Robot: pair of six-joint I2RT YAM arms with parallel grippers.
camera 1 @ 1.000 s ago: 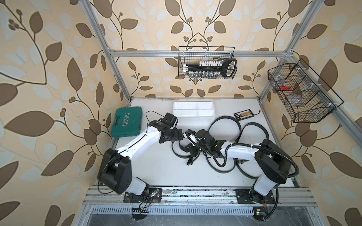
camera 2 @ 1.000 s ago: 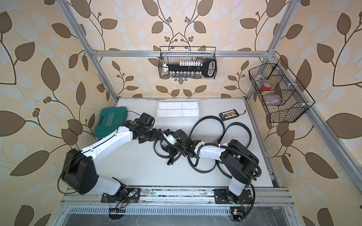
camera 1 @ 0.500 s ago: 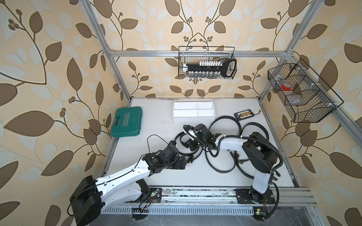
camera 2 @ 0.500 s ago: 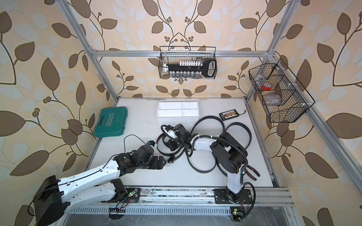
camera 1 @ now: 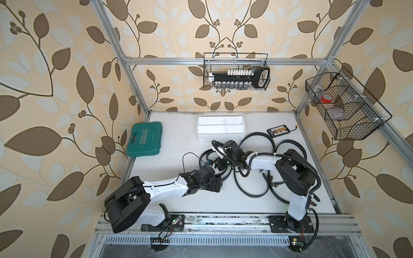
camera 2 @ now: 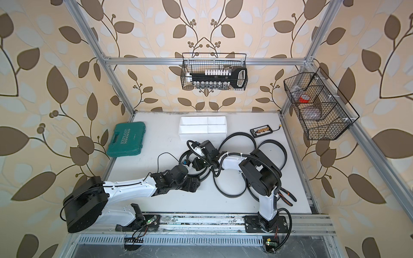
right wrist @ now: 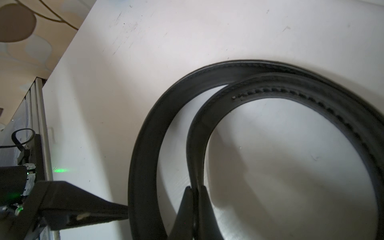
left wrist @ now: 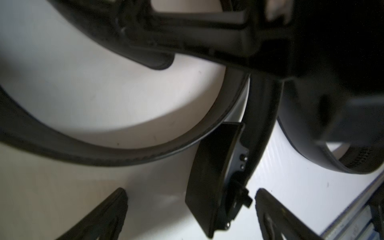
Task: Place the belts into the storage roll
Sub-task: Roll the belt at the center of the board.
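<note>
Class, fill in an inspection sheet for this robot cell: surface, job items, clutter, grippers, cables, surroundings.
Surface: white table, scuffed.
Job's things: belts loose in loops, right of centre; white tray at the back, compartments empty.
Clutter: green tool case; black device; pliers.
Grippers: left gripper open; right gripper shut on one belt.
Cables: ribbed hose on the right arm; thin wire on the left.
Surroundings: wire baskets on the frame; leaf wallpaper.

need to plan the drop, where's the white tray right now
In both top views the tray sits at the back middle of the table, with the green case to its left and the belts just in front, toward the right.
</note>
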